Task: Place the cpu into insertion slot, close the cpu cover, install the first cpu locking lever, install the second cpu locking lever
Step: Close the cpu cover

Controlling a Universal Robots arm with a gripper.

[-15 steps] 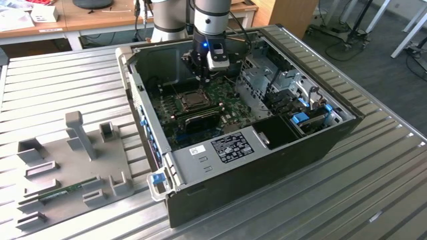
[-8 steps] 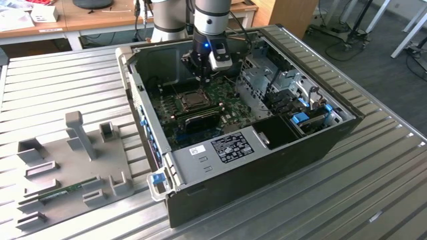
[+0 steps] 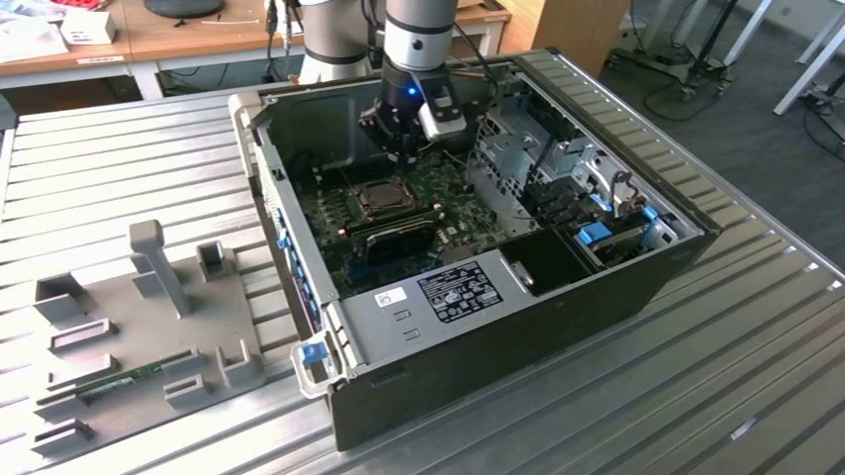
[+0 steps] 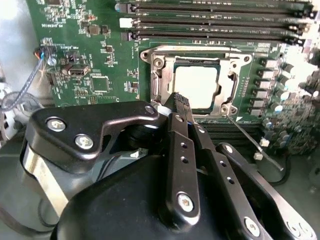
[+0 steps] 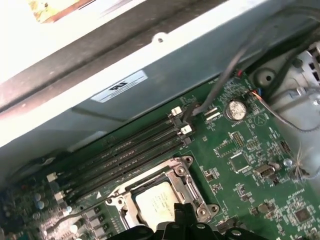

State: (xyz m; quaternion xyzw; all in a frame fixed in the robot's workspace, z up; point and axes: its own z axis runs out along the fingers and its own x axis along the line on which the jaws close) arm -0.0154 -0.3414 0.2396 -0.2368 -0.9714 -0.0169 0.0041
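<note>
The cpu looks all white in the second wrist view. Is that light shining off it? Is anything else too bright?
Yes: in the second wrist view, glare washes the cpu nearly white; in the first wrist view, the pale case panel is blown out to white; in the exterior view, the computer case looks dim inside beside the bright metal table.

Computer case [image 3: 528, 327]: on the tabletop [image 3: 133, 148], open side up.
Fixture plate [image 3: 133, 336]: on the tabletop, to the exterior view's left of the case.
Motherboard [image 4: 100, 50]: inside the case.
Insertion slot [image 4: 155, 62]: on the motherboard, just beside the memory slots [image 4: 210, 20].
Cpu [image 4: 196, 85]: in the slot.
Cpu cover [image 4: 231, 82]: flat over the slot, around the cpu.
Gripper [image 4: 181, 102]: over the slot's edge.
</note>
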